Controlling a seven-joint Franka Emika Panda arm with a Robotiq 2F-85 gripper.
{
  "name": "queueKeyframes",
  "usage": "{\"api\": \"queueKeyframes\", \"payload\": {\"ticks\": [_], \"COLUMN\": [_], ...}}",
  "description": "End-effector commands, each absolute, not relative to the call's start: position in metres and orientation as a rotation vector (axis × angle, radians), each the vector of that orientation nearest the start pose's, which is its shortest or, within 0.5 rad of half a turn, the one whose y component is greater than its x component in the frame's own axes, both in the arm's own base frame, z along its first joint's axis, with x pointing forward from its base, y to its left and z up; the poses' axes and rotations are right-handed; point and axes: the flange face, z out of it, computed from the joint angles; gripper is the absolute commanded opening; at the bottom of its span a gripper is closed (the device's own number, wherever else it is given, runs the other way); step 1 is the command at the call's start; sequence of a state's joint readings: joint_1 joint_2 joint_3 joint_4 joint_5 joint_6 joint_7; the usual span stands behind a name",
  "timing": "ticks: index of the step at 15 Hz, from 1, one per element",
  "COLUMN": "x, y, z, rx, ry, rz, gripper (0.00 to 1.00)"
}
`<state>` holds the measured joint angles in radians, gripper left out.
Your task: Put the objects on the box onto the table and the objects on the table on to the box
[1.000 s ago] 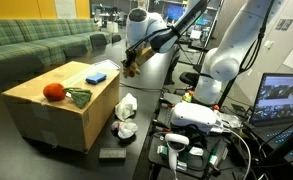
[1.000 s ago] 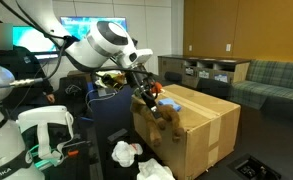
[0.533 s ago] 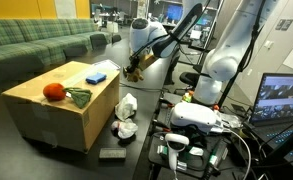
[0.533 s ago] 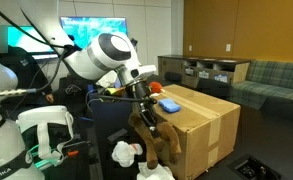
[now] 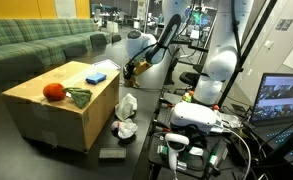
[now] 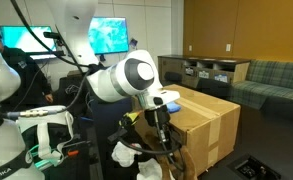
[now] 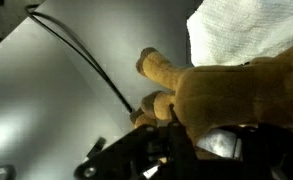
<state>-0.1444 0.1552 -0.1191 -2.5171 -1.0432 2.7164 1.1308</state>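
1. The gripper [image 5: 136, 64] was closed on the brown plush toy [image 5: 131, 71], and the wrist view showed the toy [image 7: 236, 95] pressed right up against the fingers
2. In an exterior view the toy hung in the air from the gripper, off the far corner of the cardboard box [image 5: 86, 118] and above the black table [image 5: 134, 158]; it touched neither of them
3. The wrist view showed a white cloth wad [image 7: 248, 35] just past the toy, with the smooth table surface [image 7: 66, 90] under both
4. The red ball [image 5: 54, 92] sat on top of the box near its front edge, with the dark green cloth [image 5: 79, 97] lying right beside it
5. The flat blue block [image 5: 96, 76] lay on the box top too, at the far end and well apart from the ball and the green cloth
6. Two white cloth wads were on the table beside the box, one [image 5: 126, 104] against the box's side and the other [image 5: 124, 128] just in front of it
7. The flat black bar [image 5: 112, 153] lay on the table near the box's front corner, close to the nearer wad
8. The green striped sofa [image 5: 36, 45] stood behind the box
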Motion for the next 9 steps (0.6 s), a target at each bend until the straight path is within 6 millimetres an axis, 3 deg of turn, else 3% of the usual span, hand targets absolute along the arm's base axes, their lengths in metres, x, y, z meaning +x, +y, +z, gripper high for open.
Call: {"api": "queueKeyframes", "payload": {"ticks": [1, 9], "x": [0.478, 0.503], "y": [-0.121, -0.173], "z": [0.188, 0.143], "rx": [-3.399, -3.367], "ry": [0.759, 0.902], "rz": [-0.382, -0.281], "gripper": [0.02, 0.02]}}
